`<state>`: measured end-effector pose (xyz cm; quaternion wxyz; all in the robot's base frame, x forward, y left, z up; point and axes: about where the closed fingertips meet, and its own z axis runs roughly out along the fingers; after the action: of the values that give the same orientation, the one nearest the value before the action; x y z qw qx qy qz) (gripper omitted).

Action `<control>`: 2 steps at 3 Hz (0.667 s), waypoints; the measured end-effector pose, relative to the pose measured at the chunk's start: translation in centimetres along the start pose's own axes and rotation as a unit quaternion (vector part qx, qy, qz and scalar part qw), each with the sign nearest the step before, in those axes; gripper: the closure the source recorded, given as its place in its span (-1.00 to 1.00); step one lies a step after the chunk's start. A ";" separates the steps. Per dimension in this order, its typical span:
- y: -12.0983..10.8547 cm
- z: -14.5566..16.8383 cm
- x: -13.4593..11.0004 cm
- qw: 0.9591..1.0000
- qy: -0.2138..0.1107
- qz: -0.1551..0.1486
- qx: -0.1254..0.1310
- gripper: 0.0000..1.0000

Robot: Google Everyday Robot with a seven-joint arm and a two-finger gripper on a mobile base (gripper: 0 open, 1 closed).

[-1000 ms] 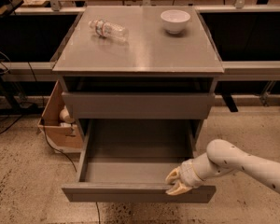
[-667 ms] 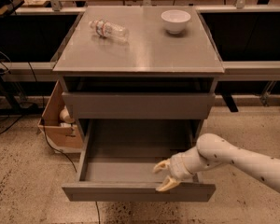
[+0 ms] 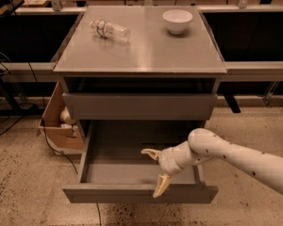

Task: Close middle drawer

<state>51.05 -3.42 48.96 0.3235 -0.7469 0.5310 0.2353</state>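
The middle drawer [image 3: 139, 193] is pulled far out of the grey cabinet [image 3: 140, 55]. It is a long grey tray with low side walls and a plain flat front panel, and the tray is empty. My gripper [image 3: 155, 170] is on the white arm that comes in from the right. It hangs over the inside of the drawer, right of its middle and just behind the front panel. It is open. One finger points left over the tray, and the other points down and overlaps the top edge of the front panel. It holds nothing.
A closed grey drawer front [image 3: 139, 106] sits above the open drawer. A clear plastic bottle [image 3: 109, 29] lies on the cabinet top, beside a white bowl [image 3: 177, 20]. A cardboard box [image 3: 60, 124] stands on the floor to the left, with cables near it. Tables run behind.
My gripper has moved left from the drawer's front right corner to over the tray, and its fingers have spread wider. The drawer has not visibly moved.
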 end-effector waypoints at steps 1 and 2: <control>0.0 -0.2 -0.1 1.000 0.005 -0.011 0.002 -1.00; -0.1 0.5 1.0 1.000 0.006 -0.018 0.010 -1.00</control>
<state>51.51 -3.67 47.94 0.3319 -0.7543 0.5219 0.2202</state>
